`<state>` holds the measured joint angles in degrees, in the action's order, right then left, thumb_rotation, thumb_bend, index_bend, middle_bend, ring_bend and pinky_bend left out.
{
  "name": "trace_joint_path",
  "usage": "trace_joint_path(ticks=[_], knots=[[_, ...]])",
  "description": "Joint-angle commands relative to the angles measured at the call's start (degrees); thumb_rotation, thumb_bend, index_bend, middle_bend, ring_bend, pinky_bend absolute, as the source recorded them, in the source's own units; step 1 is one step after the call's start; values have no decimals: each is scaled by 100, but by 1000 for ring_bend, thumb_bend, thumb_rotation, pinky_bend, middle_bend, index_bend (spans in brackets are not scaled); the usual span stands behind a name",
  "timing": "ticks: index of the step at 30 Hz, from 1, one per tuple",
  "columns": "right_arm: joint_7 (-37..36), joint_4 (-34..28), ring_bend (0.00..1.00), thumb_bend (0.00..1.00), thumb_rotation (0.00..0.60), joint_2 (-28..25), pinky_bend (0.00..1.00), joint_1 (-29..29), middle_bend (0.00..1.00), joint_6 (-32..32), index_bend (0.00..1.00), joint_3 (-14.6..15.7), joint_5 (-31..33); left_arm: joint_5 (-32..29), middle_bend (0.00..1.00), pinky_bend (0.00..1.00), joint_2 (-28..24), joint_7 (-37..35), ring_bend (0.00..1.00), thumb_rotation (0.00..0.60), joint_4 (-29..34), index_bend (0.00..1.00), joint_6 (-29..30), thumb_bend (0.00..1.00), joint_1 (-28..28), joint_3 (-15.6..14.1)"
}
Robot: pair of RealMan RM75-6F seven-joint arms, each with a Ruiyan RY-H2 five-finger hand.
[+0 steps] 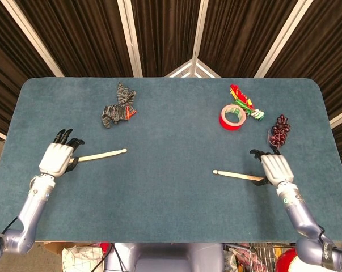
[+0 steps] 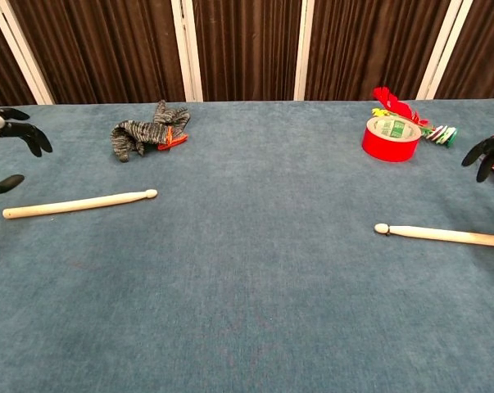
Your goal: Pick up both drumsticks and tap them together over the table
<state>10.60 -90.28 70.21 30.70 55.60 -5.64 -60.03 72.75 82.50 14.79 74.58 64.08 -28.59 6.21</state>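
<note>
Two drumsticks flat on the bench — one [image 1: 102,154] near the left edge, one [image 1: 237,175] near the right, left hand [image 1: 56,157] and right hand [image 1: 274,168] both released beside the butts, one glove [image 1: 117,107], one tape roll [image 1: 232,117], one feathered shuttlecock, grapes [image 1: 280,131] toward the far edge.

1. I see bare cloth across the table [image 1: 171,198] centre between both drumsticks.
2. At 11 o'clock, the striped cloth [image 1: 117,105] blocks.
3. At 1 to 2 o'clock, red tape roll [image 1: 232,117], feathered shuttlecock and grapes [image 1: 280,131] crowd passage.
</note>
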Motion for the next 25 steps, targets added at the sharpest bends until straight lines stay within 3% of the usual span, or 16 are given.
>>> trace_joint_path(ticks=[1,5,10,18,25], knots=[[19,-394,238,171,600,-157,34,-506,250,1100,214,67,-613,-353,216,0,-626,191,4,600,919,264,194,573,290,51],[-260,-587,173,172,600,-250,36,-1026,190,1822,214,257,-1018,-600,184,0,-1152,675,0,600,1900,246,744,477,692,-29],[-660,-394,170,171,600,-218,36,-1498,187,2455,214,470,-1535,-813,168,0,-1447,780,0,600,2491,211,1003,457,1013,-170],[-974,147,159,171,600,-225,36,-2115,181,3284,215,695,-2147,-602,152,0,-1467,305,0,600,2453,202,1543,457,1467,-267],[-1208,151,150,172,600,-391,36,-2238,169,3145,214,678,-2149,-385,149,0,-1375,-60,0,600,2315,203,1586,457,1652,-372]])
